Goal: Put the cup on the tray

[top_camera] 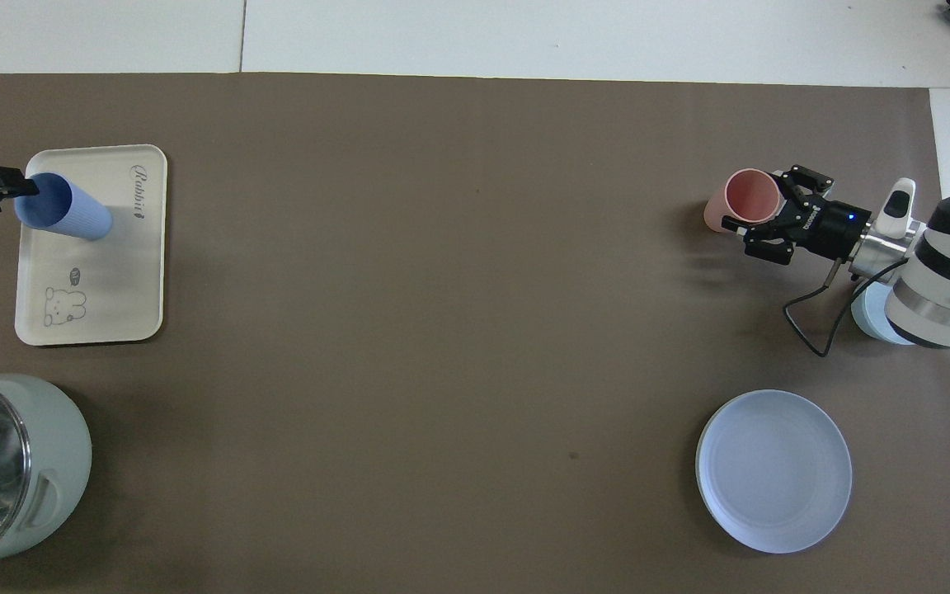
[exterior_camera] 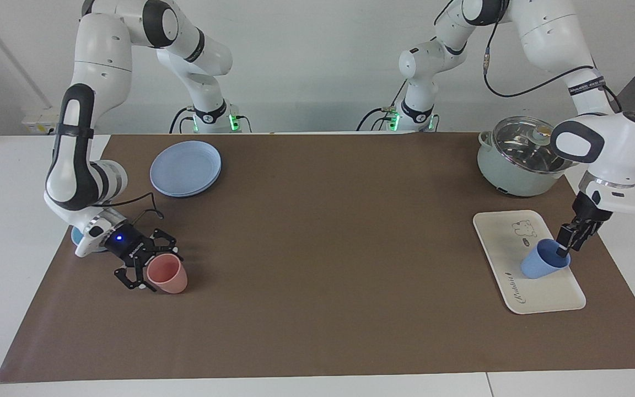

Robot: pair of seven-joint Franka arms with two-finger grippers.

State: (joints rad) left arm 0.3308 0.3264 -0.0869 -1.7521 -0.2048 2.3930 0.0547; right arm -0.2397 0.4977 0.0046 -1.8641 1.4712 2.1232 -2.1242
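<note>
Facing view: the cup [exterior_camera: 541, 263] stands upright on the tray [exterior_camera: 543, 292], which lies just beside the pot [exterior_camera: 521, 157]. The left gripper [exterior_camera: 564, 246] is at the cup's rim, one of its fingers inside; I cannot tell how far they are apart.

Overhead view: the right gripper [top_camera: 759, 227] has its fingers spread around the pink cup [top_camera: 743, 206], which stands on the counter [top_camera: 442, 330].

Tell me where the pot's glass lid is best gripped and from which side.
Probably the small knob at the centre of the lid, from straight above. The lid is a wide, shallow dome seated on the pot, so its edge gives a claw little to pinch; the knob is its one narrow raised part.
</note>
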